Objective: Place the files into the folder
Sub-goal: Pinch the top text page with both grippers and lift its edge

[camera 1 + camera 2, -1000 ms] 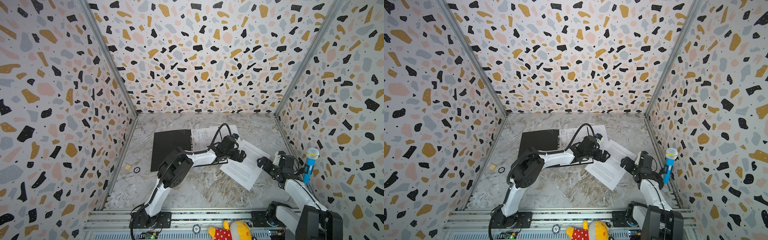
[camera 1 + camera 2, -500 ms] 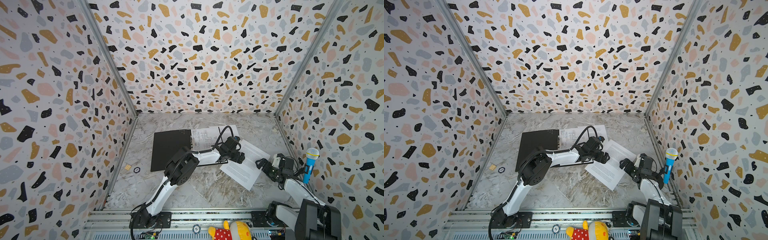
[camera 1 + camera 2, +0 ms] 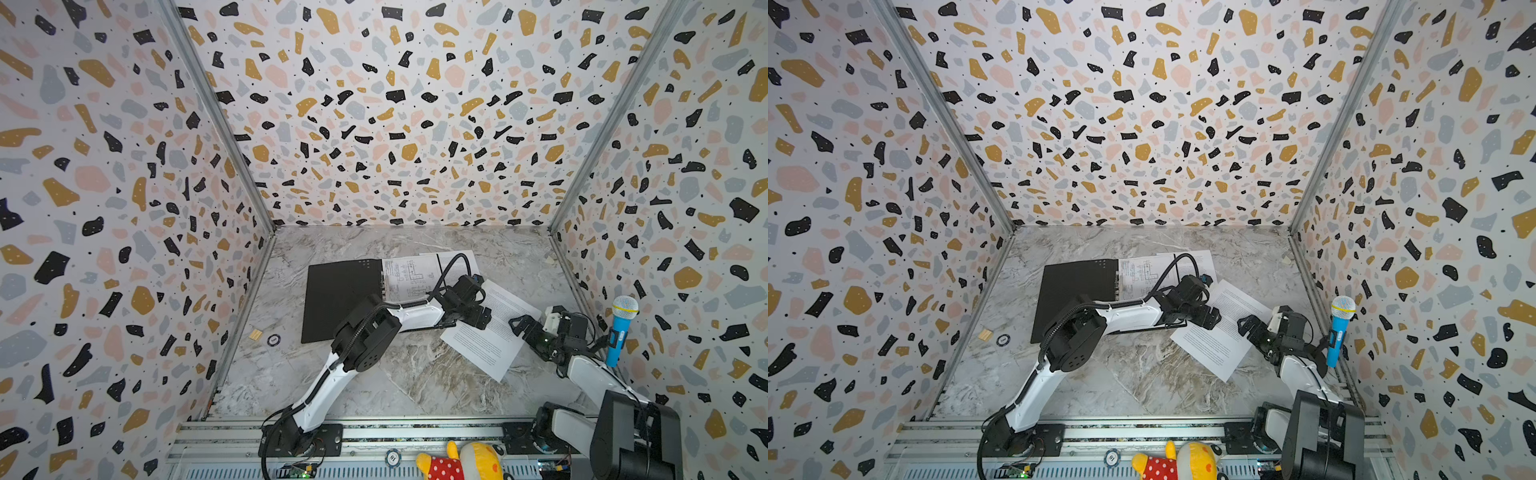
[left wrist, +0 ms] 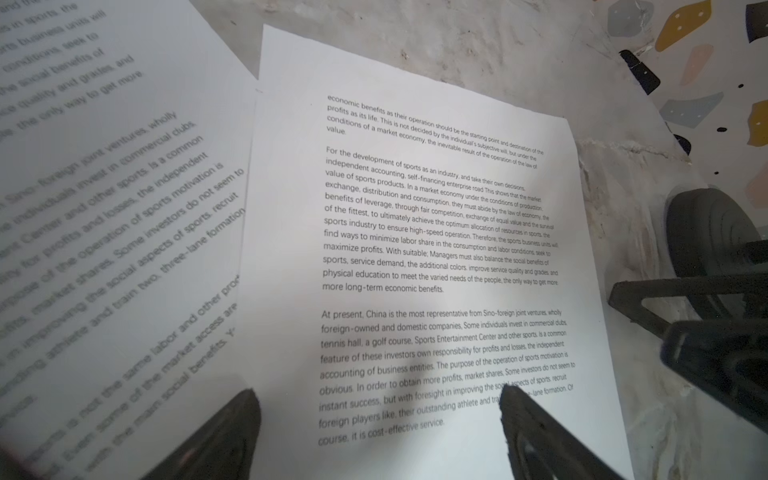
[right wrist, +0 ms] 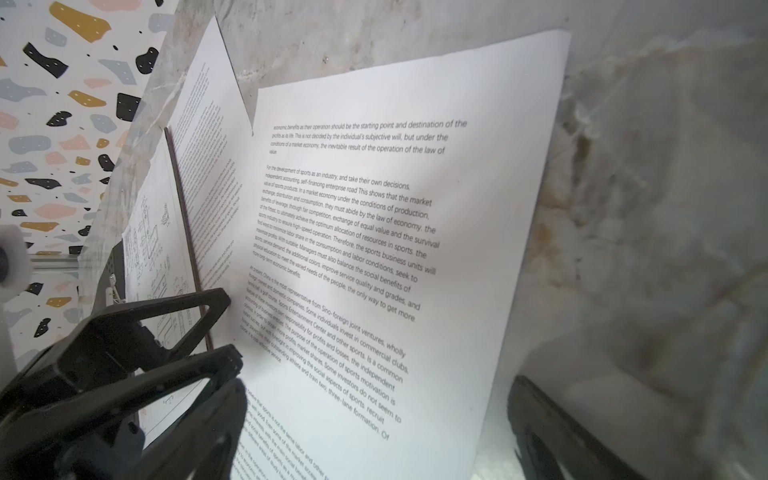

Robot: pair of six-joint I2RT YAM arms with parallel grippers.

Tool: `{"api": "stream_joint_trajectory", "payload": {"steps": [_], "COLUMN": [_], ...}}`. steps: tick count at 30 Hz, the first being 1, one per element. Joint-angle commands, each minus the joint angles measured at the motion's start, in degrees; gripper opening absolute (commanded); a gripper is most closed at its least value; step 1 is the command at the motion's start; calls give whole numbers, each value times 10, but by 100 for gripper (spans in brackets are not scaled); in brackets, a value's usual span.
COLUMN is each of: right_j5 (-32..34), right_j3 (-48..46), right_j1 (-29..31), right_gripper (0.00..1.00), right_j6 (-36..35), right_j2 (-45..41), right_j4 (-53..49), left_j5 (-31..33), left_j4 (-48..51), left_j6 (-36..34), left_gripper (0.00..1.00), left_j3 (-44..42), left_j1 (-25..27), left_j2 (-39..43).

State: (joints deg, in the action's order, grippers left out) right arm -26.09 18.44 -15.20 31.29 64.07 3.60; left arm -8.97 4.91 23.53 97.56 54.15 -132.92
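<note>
Marble table (image 3: 395, 374) bears a text sheet (image 3: 490, 345); left hand (image 4: 378, 399) and right hand (image 5: 378, 386) gape wide, holding nothing.

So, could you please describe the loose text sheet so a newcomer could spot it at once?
Find the open black folder on the marble table. Just right of it, beyond the drawing sheet, lies a white text sheet. Of the sheets, it alone lies turned at an angle.
</note>
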Motion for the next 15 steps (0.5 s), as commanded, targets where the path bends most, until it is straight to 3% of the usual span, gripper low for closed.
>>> {"api": "stream_joint_trajectory", "payload": {"steps": [1,15], "right_j5": [-12,-84], "right_j3": [-3,-23], "right_j1": [-4,-5], "right_gripper": [98,91], "right_j6": [8,47], "right_j2": [10,65], "right_j4": [-8,56], "left_j5": [1,-86], "left_j4": [11,-54], "left_j6": [-6,26], "left_gripper": [92,90], "left_j3": [11,-18], "left_j1": [4,15], "left_j2": [-13,-8]}}
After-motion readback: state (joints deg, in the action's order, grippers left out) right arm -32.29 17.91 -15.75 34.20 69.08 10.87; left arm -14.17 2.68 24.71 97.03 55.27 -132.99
